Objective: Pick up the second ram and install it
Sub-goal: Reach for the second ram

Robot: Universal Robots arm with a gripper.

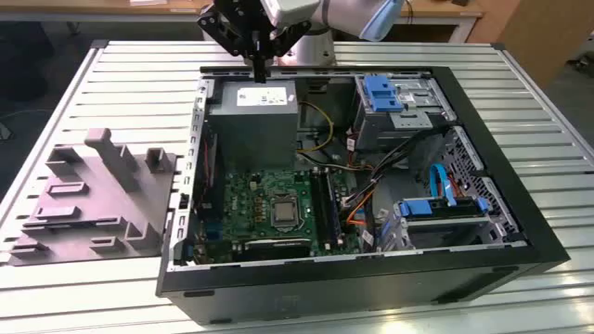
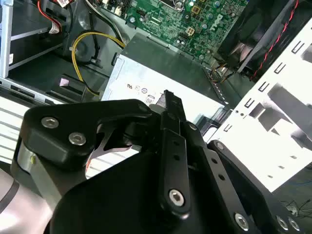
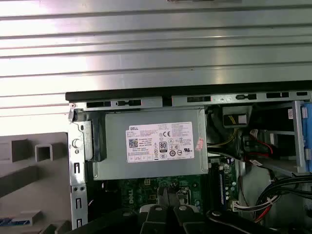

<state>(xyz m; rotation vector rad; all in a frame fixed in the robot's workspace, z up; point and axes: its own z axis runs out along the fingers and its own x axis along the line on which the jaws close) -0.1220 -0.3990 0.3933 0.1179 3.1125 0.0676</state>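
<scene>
One claw (image 1: 260, 72) hangs over the rear edge of the open computer case (image 1: 519, 229), above the power supply (image 1: 252, 122). Its fingers (image 2: 173, 146) are drawn together with no gap to be seen between them, they grip nothing, and they touch nothing. In the first wrist view the closed tips (image 3: 168, 194) sit over the motherboard (image 3: 146, 187), just past the power supply's label. A bluish strip that looks like the second ram (image 3: 12, 222) lies on the grey fixture (image 1: 88, 209), well apart from the claw, though too little of it shows to be sure. The count is one case, one power supply, one motherboard with one square socket (image 1: 282, 211), one grey fixture and two blue drive brackets (image 1: 380, 93). The case stands mid-worktop (image 1: 139, 83), and the fixture lies near the worktop's edge at the exterior view's left.
</scene>
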